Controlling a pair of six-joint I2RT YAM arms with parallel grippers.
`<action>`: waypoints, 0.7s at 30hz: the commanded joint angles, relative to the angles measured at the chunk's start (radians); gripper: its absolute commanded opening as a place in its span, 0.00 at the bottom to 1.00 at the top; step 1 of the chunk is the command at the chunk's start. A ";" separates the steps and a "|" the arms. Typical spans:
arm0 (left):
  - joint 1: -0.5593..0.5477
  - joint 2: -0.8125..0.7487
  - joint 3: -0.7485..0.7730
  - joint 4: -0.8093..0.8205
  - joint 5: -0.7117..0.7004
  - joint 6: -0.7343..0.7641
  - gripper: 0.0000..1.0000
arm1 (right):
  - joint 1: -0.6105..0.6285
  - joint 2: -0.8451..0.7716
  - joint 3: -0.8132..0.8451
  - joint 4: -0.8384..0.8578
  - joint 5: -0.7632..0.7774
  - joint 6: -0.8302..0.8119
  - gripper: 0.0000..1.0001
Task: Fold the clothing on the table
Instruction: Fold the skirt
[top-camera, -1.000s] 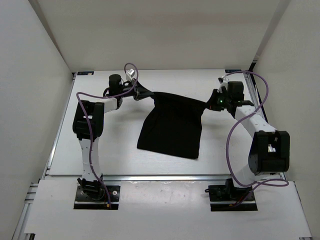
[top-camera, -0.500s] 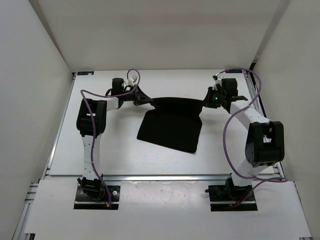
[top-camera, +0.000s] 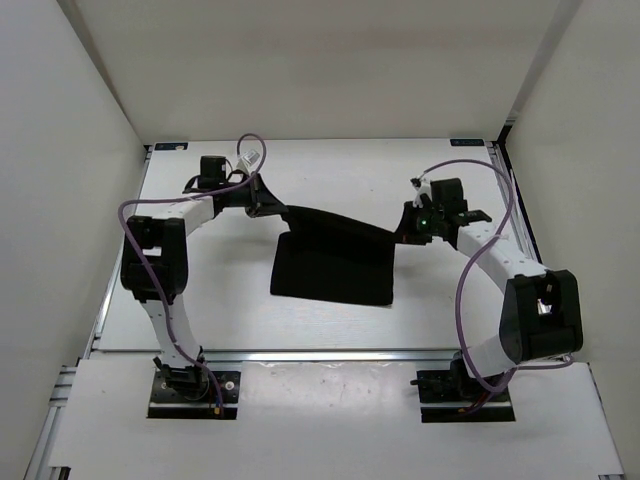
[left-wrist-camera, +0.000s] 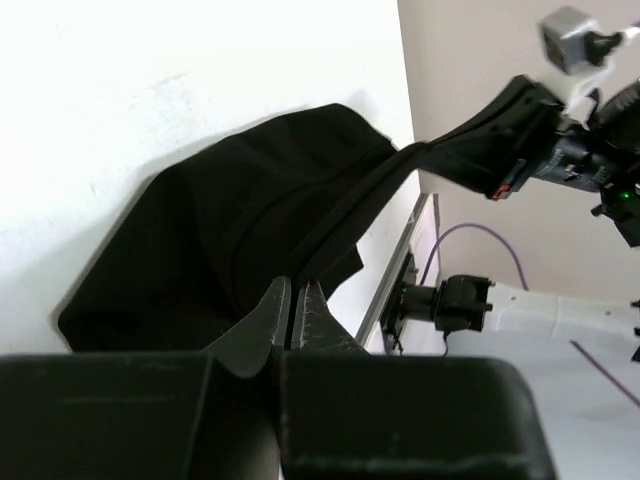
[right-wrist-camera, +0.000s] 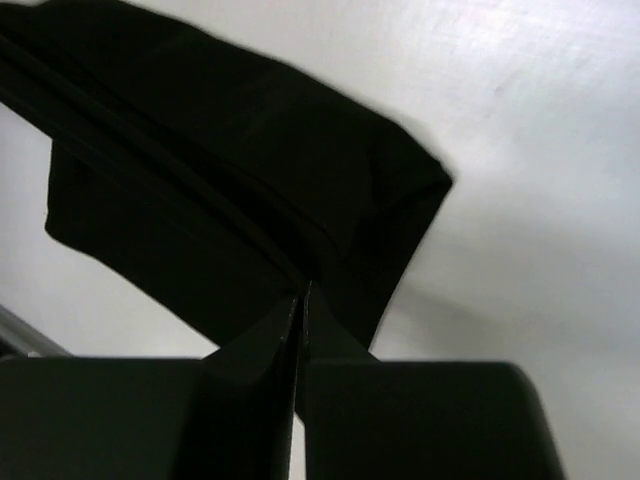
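I have the black garment (top-camera: 335, 268) in the middle of the tabletop (top-camera: 200, 300). Its lower part lies flat and its far edge is lifted and stretched between the two hands. The left hand (top-camera: 268, 204) is clamped on one corner of that edge. In the left wrist view its fingers (left-wrist-camera: 272, 310) are pressed together with the cloth (left-wrist-camera: 200, 240) pinched between them. The right hand (top-camera: 402, 230) is clamped on the other corner, and in the right wrist view the cloth (right-wrist-camera: 250, 150) runs straight into its closed tips (right-wrist-camera: 300, 297).

I judge that the step is to carry this edge toward me and lay it over the lower part. To do it well I should move both hands at the same speed and keep the edge taut, so no wrinkle forms. The left corner sits further back than the right, so I would bring it level first. I would let go only when the edge rests on the cloth.

Compared with one second ago, the held edge has come nearer to me and lower. The visible cloth looks shorter, and the left elbow has swung outward.
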 joint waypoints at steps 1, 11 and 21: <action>0.035 -0.083 -0.049 -0.093 -0.022 0.122 0.03 | 0.015 -0.049 -0.041 -0.106 0.018 0.025 0.00; -0.121 -0.266 -0.173 -0.287 -0.284 0.301 0.01 | 0.019 -0.140 -0.055 -0.195 0.008 0.065 0.00; -0.098 -0.376 -0.212 -0.316 -0.327 0.310 0.01 | 0.068 -0.201 -0.078 -0.297 -0.048 0.049 0.00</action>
